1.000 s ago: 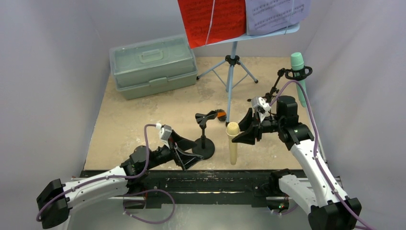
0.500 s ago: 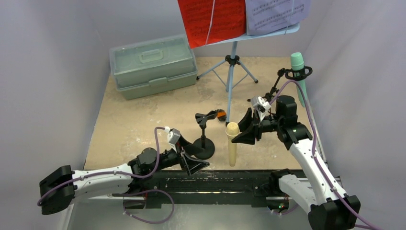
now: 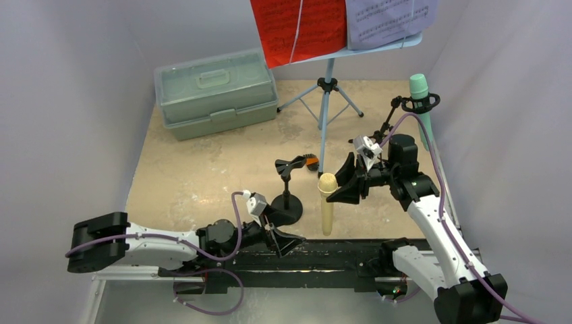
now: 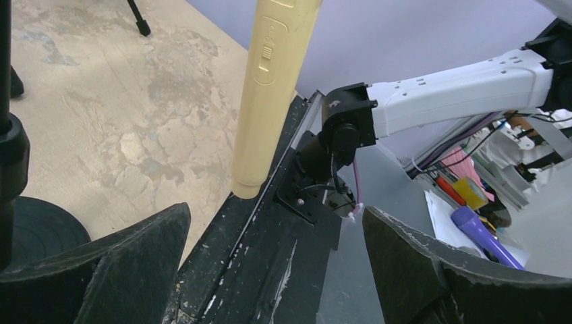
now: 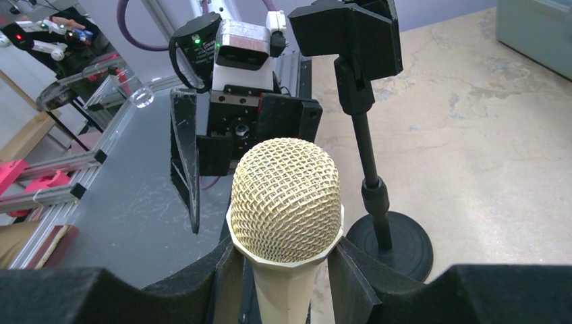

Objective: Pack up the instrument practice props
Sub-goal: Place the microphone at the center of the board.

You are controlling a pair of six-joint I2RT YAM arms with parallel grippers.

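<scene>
The tan microphone (image 3: 328, 206) is held upright at the near edge of the tabletop (image 3: 202, 169), clamped below its head by the right gripper (image 3: 340, 187); the left gripper (image 3: 287, 237) is spread wide nearby, empty.

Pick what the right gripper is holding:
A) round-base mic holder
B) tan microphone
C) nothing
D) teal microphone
B: in the right wrist view the right gripper is clamped on both sides of the tan microphone, just below its mesh head.
</scene>
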